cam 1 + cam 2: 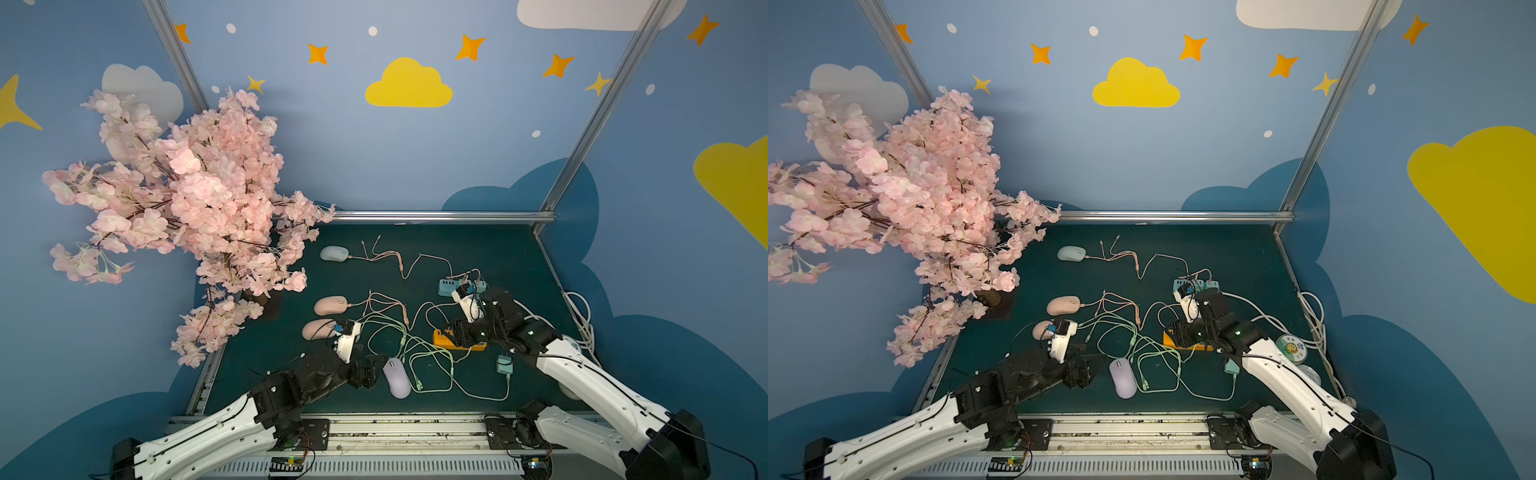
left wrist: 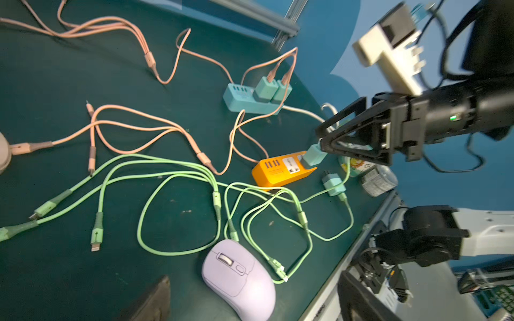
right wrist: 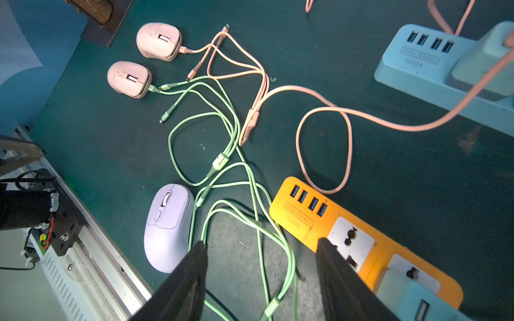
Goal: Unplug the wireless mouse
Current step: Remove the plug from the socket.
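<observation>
A purple mouse lies near the table's front, with loose green cable plugs beside its nose. In the right wrist view no plug sits in it. My left gripper is open just left of it, and the mouse shows between the wide-apart fingers. Further left, a pink mouse has a green plug in it. Another pink mouse and a grey mouse each hold a pink cable. My right gripper hangs open over green cable beside the orange power strip.
A pink blossom tree overhangs the table's left side. A blue power strip with two chargers sits at the back right. A loose mint charger lies front right. A tape roll and white cables crowd the right edge.
</observation>
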### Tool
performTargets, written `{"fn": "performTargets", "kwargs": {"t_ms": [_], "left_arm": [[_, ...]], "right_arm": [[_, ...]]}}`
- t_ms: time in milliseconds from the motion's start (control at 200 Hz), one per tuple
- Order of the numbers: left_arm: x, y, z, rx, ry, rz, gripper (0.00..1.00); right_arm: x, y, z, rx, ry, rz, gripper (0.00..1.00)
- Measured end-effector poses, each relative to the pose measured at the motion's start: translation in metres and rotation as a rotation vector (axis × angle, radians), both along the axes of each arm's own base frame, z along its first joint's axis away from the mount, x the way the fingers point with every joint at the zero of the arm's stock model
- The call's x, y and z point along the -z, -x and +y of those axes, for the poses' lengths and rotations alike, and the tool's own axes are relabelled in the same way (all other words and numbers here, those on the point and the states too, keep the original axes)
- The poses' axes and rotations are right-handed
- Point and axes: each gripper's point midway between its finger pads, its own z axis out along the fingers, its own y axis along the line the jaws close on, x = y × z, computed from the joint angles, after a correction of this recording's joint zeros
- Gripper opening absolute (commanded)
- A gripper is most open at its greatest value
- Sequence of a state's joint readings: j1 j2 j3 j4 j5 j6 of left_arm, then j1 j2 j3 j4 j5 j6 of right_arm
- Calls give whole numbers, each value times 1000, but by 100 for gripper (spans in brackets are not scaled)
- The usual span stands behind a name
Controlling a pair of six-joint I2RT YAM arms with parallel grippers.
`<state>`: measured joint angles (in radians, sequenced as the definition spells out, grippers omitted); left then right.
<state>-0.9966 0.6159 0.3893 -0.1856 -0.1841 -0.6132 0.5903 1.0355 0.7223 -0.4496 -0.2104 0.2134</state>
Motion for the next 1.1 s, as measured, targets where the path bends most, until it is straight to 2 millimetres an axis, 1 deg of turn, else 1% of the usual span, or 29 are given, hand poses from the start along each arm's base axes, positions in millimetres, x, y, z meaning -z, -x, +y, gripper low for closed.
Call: {"fn": "performTargets", "kwargs": {"t_ms": [50,70,115,215,265,320,406,466,526,601,651,671,711,726,821,866,931,1041,1096], "left_arm": [[14,-6,-8,16,-51,33,92],[16,-8,-12,24,-60,41,92],[27,-14,-22,50,-101,68,92],[38,-23,-50,121,-147,98,91],[37,-29,-66,157,-150,98,90],[35,-39,-86,194,-149,96,89],[29,-53,-116,245,-138,83,87],[27,-63,-133,279,-129,67,85],[29,-70,-145,306,-134,56,84],[37,-81,-157,330,-167,55,79],[42,-90,-166,340,-197,60,78],[44,-93,-170,346,-208,60,78],[47,-101,-178,353,-228,55,78],[47,-103,-180,354,-232,54,78],[60,-113,-188,367,-287,55,77],[69,-115,-189,373,-320,63,77],[84,-117,-187,380,-369,76,77],[110,-117,-180,390,-456,104,77],[110,-117,-182,396,-466,95,77]], "right_arm": [[3,1,-2,7,11,19,63],[3,2,-3,11,15,25,63],[3,2,-6,24,23,33,63],[0,0,-19,85,55,35,65],[-4,-3,-29,139,75,30,66],[-10,-10,-46,230,114,27,66],[-25,-22,-72,380,174,15,66],[-33,-27,-86,448,197,3,67],[-34,-30,-98,495,219,0,68],[-28,-28,-109,524,242,28,71],[-24,-26,-111,525,244,50,74],[-22,-26,-112,523,242,59,77],[-18,-24,-110,507,237,75,78],[-17,-23,-108,499,231,84,81],[-3,-16,-98,447,199,129,82],[4,-12,-93,425,183,155,80],[15,-9,-88,402,173,196,75],[31,-8,-84,393,180,246,71],[36,-8,-84,394,182,252,68]]}}
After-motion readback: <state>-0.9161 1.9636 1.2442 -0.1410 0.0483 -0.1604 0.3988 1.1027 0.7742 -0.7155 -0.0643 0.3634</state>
